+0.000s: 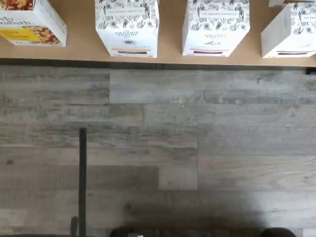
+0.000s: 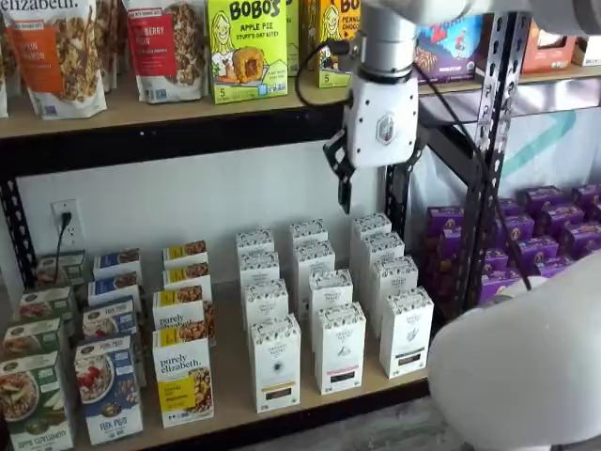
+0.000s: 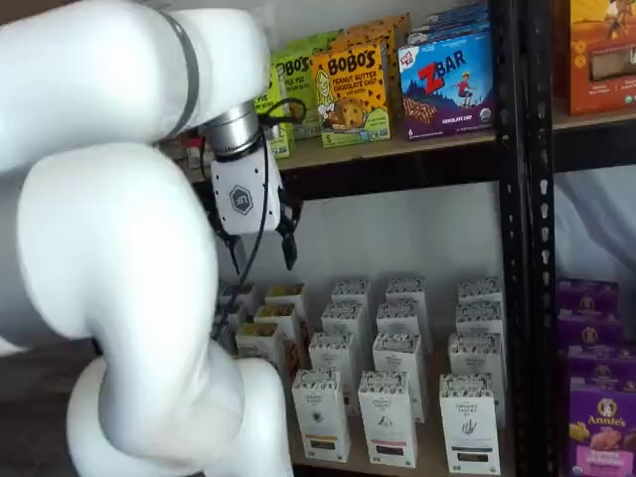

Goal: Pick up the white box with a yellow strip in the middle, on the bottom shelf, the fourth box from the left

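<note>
The white box (image 1: 127, 27) has a black-speckled top and a thin yellowish-tan strip low on its front. It stands at the front of the bottom shelf (image 1: 81, 49), right of the purely elizabeth box (image 1: 29, 24). It shows in both shelf views (image 2: 275, 362) (image 3: 320, 412), at the head of a row of like cartons. My gripper (image 2: 344, 183) hangs well above and in front of it, out over the floor before the shelf. It also shows in a shelf view (image 3: 288, 243). Its black fingers show side-on and hold nothing; a wide gap shows between them.
Like white cartons (image 2: 339, 346) (image 2: 406, 331) stand to the right of the white box. Cereal boxes (image 2: 108, 385) stand to its left. A black upright (image 2: 488, 141) and purple boxes (image 2: 540, 240) are at the right. Bobo's boxes (image 2: 246, 47) sit on the upper board. Grey plank floor (image 1: 197, 148) lies before the shelf.
</note>
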`<act>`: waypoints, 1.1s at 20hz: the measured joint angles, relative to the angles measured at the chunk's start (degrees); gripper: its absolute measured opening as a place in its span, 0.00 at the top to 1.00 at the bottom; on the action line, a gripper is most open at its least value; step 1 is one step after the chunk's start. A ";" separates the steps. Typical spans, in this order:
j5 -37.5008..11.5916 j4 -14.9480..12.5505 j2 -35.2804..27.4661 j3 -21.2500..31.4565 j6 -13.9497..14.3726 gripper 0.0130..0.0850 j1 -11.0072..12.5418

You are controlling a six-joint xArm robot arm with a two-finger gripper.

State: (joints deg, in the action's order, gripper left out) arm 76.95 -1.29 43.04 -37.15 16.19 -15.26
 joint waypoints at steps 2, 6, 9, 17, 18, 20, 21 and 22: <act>-2.35 -1.52 -1.41 0.63 1.68 0.00 -1.20; -9.03 -4.56 -4.20 2.38 5.73 0.00 -3.81; -13.22 -3.27 -6.99 3.18 6.15 0.00 -4.44; -23.27 -2.45 -12.50 5.56 6.16 0.00 -4.33; -23.93 -2.75 -13.50 5.54 6.37 0.00 -4.32; -25.84 -3.22 -15.61 5.61 6.67 0.00 -4.20; -26.84 -3.37 -16.60 5.66 6.74 0.00 -4.13; -28.16 -3.17 -17.74 5.74 6.48 0.00 -3.93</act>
State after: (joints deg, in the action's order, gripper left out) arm 48.79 -4.46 25.30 -31.41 22.67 -19.19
